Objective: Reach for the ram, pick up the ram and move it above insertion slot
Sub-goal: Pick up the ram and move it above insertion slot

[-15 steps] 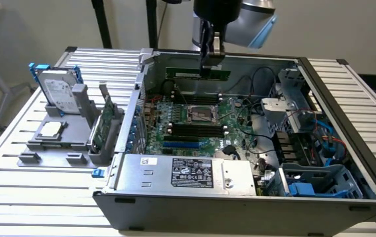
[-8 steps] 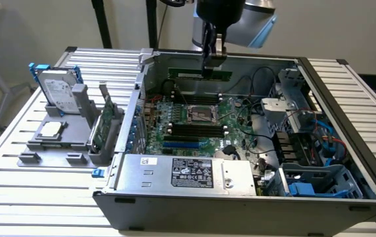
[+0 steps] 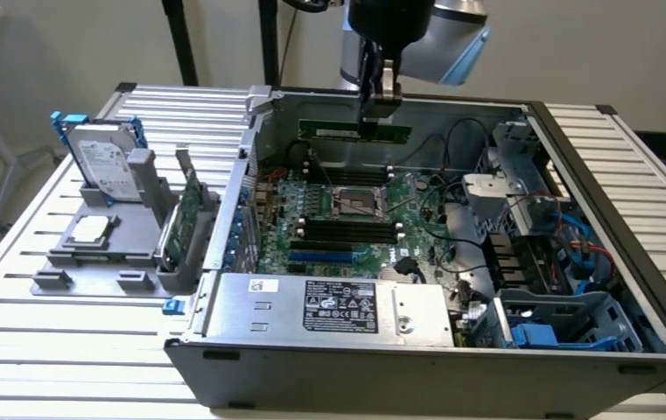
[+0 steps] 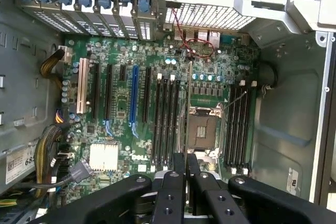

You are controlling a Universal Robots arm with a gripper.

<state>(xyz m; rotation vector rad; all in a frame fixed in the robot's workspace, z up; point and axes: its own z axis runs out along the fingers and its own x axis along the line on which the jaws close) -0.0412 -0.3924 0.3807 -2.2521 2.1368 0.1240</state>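
Ram [image 3: 354,132]: hanging edge-on above the back of the open computer case [image 3: 613,262], level, held at its middle, well clear of the motherboard [image 3: 345,219] below.
Gripper [image 3: 377,112]: clamping shut on the ram from above; in the wrist view the fingers [image 4: 173,182] are sitting close together with the stick's thin edge [image 4: 189,108] running away between them.
Memory slots [image 4: 167,116]: lying as dark parallel rows on either side of the processor socket [image 4: 202,129], under the held stick.
Cables [image 3: 461,188]: looping beside the board on the exterior view's right.
Power supply [image 3: 333,306]: sitting along the near wall of the case.
Holder [image 3: 111,254]: standing outside the case on the exterior view's left, carrying a hard drive [image 3: 105,162] and an expansion card [image 3: 186,219].
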